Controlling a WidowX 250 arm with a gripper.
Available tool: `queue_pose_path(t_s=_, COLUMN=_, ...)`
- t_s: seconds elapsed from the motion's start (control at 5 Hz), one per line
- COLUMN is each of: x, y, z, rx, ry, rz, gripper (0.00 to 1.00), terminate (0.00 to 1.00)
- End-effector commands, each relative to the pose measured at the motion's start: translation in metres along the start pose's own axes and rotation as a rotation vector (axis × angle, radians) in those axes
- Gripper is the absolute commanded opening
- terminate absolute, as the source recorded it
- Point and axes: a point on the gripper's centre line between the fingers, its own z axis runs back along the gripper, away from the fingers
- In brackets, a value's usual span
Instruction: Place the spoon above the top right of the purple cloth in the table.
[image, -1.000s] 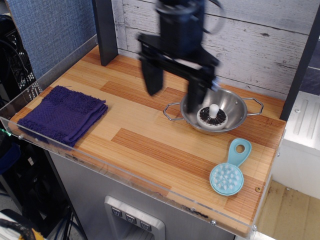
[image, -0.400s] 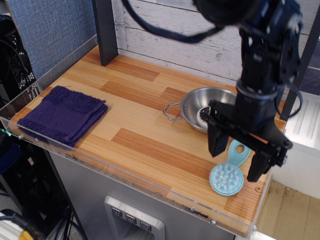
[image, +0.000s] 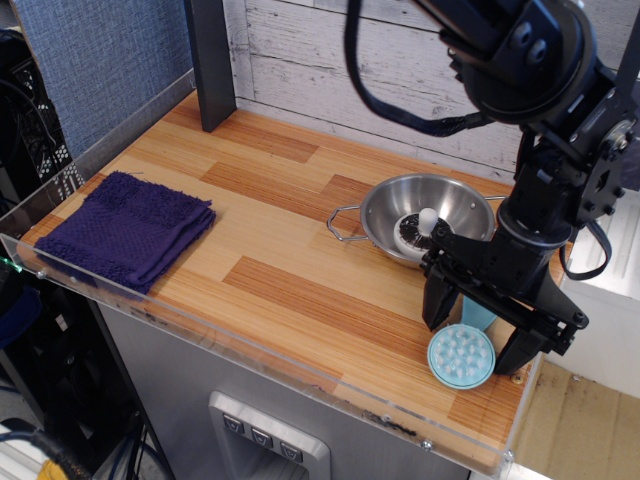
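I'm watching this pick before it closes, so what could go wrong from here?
The gripper is open, its fingers either side of the spoon over the handle; the flat handle may slip out when they close. The spoon lies near the table's front-right edge, so a nudge could push it off. The steel bowl sits just behind the arm and could get bumped on the way to the purple cloth.
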Motion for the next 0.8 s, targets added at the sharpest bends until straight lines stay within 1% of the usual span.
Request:
queue_pose_path(t_s=0.0, x=0.0, y=0.001, z=-0.009, rx=0.056, ry=-0.004, rz=-0.002, gripper=0.0, terminate=0.0)
queue_pose_path(t_s=0.4, x=-0.002, y=0.006, z=-0.012, rx=0.05, ry=0.027, rz=-0.018, gripper=0.0, terminate=0.0)
queue_pose_path(t_s=0.6, x=-0.005, y=0.012, z=0.0, rx=0.045, ry=0.014, rz=-0.065, gripper=0.0, terminate=0.0)
